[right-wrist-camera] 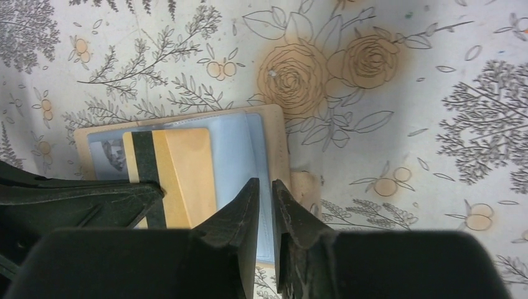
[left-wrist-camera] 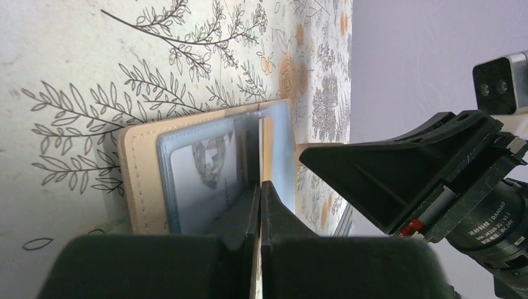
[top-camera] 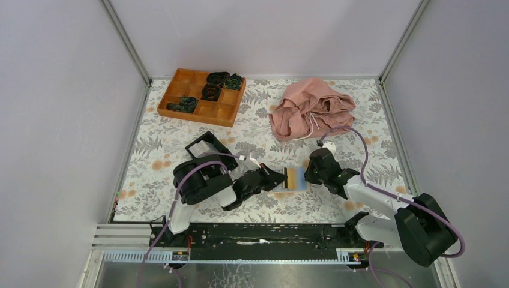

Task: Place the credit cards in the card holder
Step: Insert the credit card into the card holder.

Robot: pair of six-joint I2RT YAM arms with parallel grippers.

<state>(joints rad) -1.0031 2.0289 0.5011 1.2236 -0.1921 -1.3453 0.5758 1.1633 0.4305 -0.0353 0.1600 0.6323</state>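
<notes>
The tan card holder (top-camera: 295,179) lies open on the floral tablecloth between my two grippers. Its grey-blue plastic slots face up (right-wrist-camera: 233,149). A light grey card (left-wrist-camera: 205,180) with a picture sits in one slot. My left gripper (left-wrist-camera: 260,187) is shut on a yellow card with a black stripe (right-wrist-camera: 187,168), seen edge-on in the left wrist view (left-wrist-camera: 260,149). The card lies over the holder's slots. My right gripper (right-wrist-camera: 266,187) stands at the holder's right side, its jaws nearly together with the plastic sleeve edge between them. Its finger (left-wrist-camera: 386,168) shows in the left wrist view.
An orange-brown compartment tray (top-camera: 202,96) with dark rolled items stands at the back left. A pink cloth (top-camera: 309,108) lies heaped at the back right. A black open box (top-camera: 207,147) sits just behind my left arm. Grey walls close in the table.
</notes>
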